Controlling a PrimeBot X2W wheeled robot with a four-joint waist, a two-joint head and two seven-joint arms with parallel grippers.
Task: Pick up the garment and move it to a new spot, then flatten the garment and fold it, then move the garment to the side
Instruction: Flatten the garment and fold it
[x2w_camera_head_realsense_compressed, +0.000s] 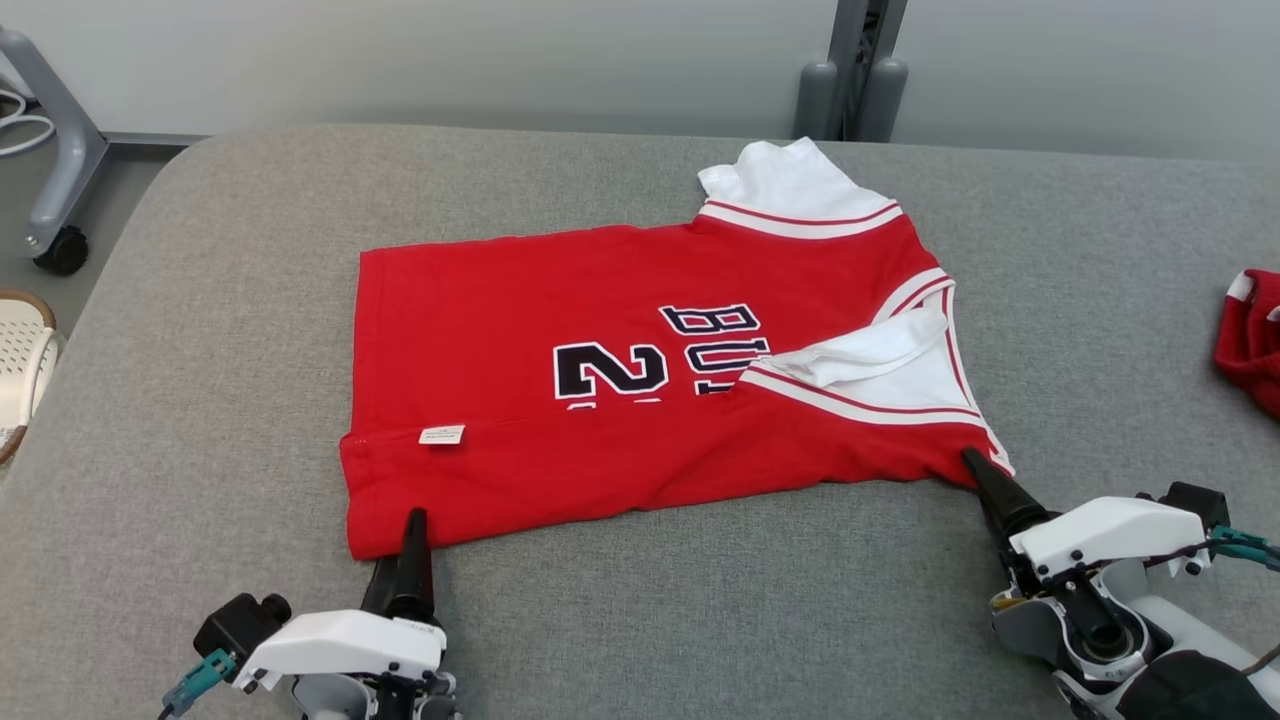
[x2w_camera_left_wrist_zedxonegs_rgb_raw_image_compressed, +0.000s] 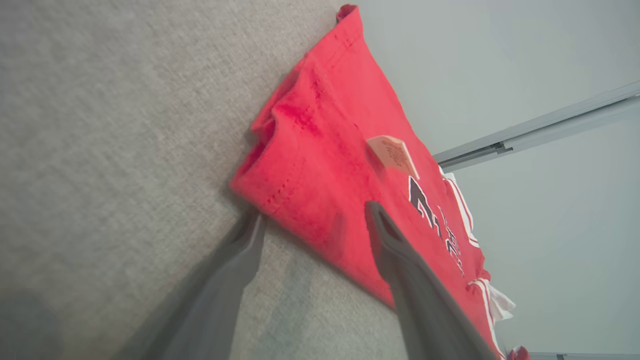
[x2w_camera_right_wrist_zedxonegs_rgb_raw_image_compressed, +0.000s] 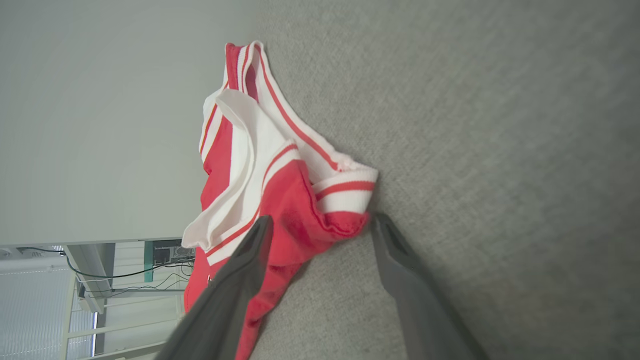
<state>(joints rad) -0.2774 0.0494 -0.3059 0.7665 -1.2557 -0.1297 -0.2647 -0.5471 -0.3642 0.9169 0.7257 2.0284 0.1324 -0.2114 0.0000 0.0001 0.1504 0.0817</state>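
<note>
The garment is a red jersey with white trim and black lettering, lying mostly flat on the grey table, its near side folded over. My left gripper is open at the jersey's near left hem corner. In the left wrist view the left gripper straddles the garment, one finger over the red cloth and one on the table. My right gripper is open at the near right shoulder corner. In the right wrist view the right gripper has the garment corner between its fingers.
Another red cloth lies at the table's right edge. A wheeled stand leg and a white basket stand off the table's left side. A grey post rises behind the far edge.
</note>
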